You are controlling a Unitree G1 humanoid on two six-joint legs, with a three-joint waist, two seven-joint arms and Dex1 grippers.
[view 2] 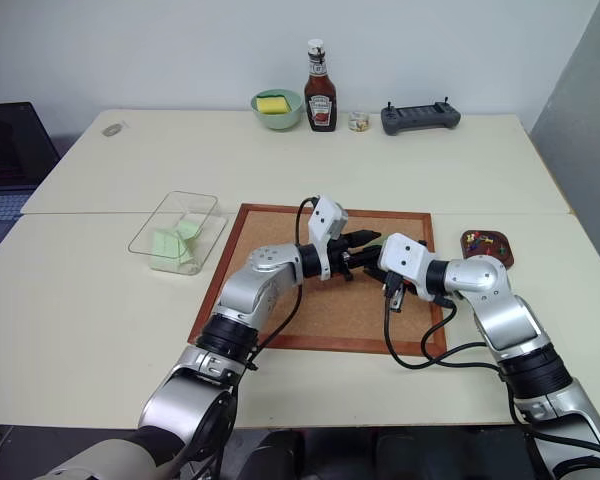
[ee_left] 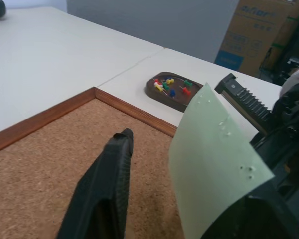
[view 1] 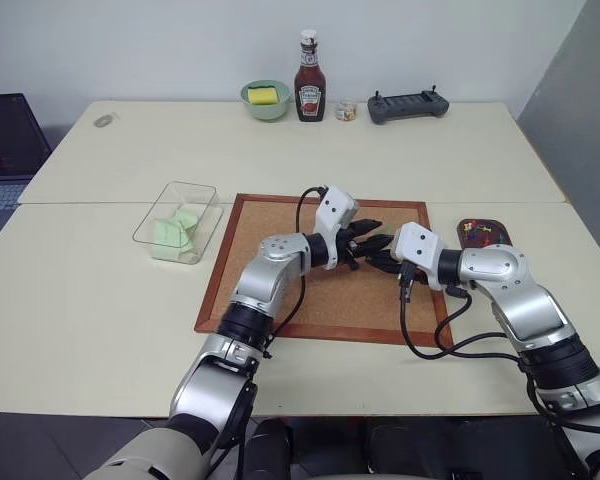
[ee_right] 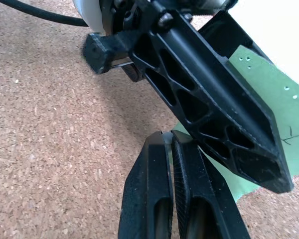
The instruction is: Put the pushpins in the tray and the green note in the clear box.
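Over the corkboard (view 1: 280, 270) my two grippers meet. The green note (ee_left: 214, 164) stands on edge, and my right gripper (view 1: 378, 262) is shut on its lower edge (ee_right: 167, 140). My left gripper (view 1: 372, 236) is open around the note: one finger (ee_left: 107, 189) stands clear of it, and the other is mostly hidden behind the paper. The dark brown tray (view 1: 483, 233) lies just right of the board, with several coloured pushpins (ee_left: 170, 87) in it. To the left of the board is the clear box (view 1: 180, 222), which holds pale green slips (view 1: 170, 235).
At the table's far edge stand a pale green bowl (view 1: 267, 100) with a yellow sponge, a ketchup bottle (view 1: 310, 80), a small jar (view 1: 346, 110) and a grey controller (view 1: 408, 105). A laptop (view 1: 5, 150) sits off the left side.
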